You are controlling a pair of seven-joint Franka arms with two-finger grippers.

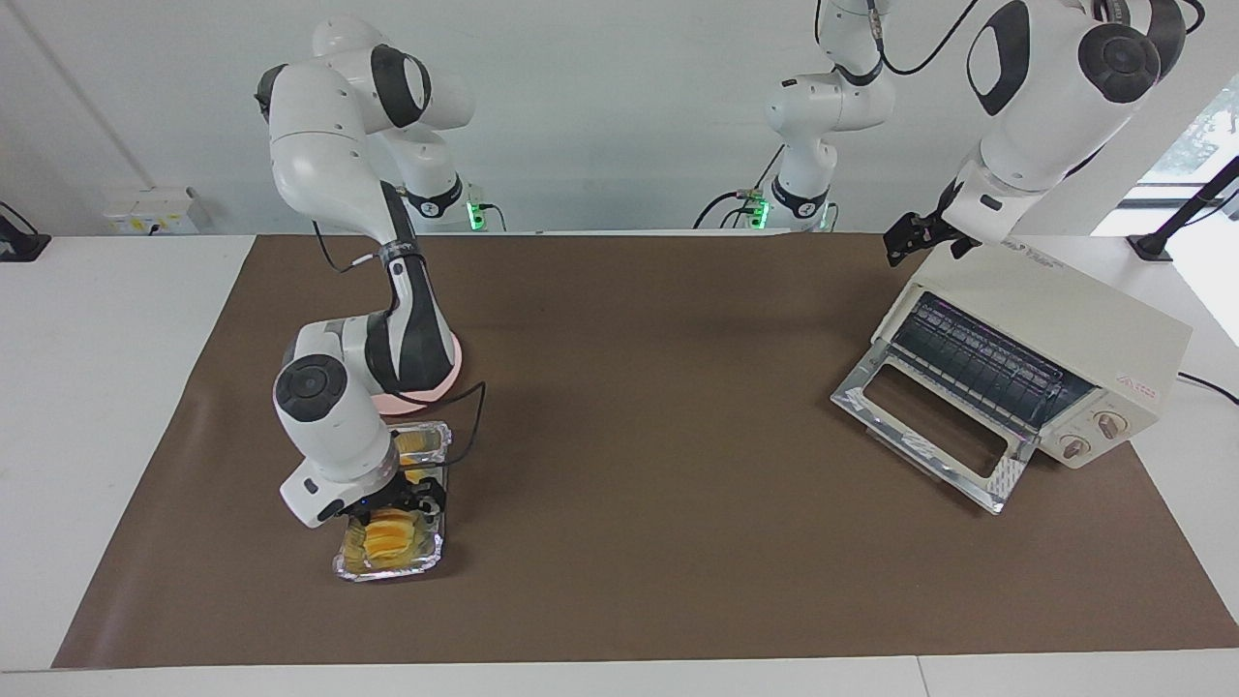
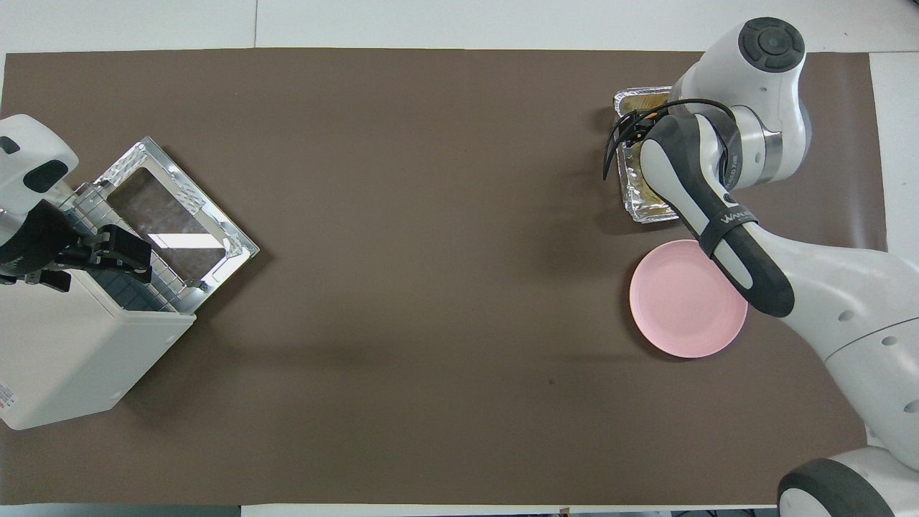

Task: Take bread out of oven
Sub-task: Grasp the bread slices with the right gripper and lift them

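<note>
Findings, read across the facing view, with the foil tray (image 1: 389, 560) as reference.

The bread (image 1: 390, 535) lies in the foil tray, already out of the oven (image 1: 1050, 334). The pink plate (image 2: 688, 299) sits just beside the tray, nearer the robots, partly hidden by the right arm.

The right gripper (image 1: 407, 504) is low over the middle of the bread, its fingers spread to either side of the loaf. Whether they touch it cannot be told. Nothing is pinched.

The oven stands well apart from the tray, at the left arm's end of the table, door dropped open, rack bare. The left gripper (image 1: 905, 239) waits over the oven's top corner, fingers spread, holding nothing.

Risks, as judgement:
- The loaf is ridged into slice-like segments; a close across the middle may squash it or split it at a ridge.
- The light tray may lift or slide with the loaf if the fingers catch its wall.
- A shallow grip may drop the loaf short of the plate.
</note>
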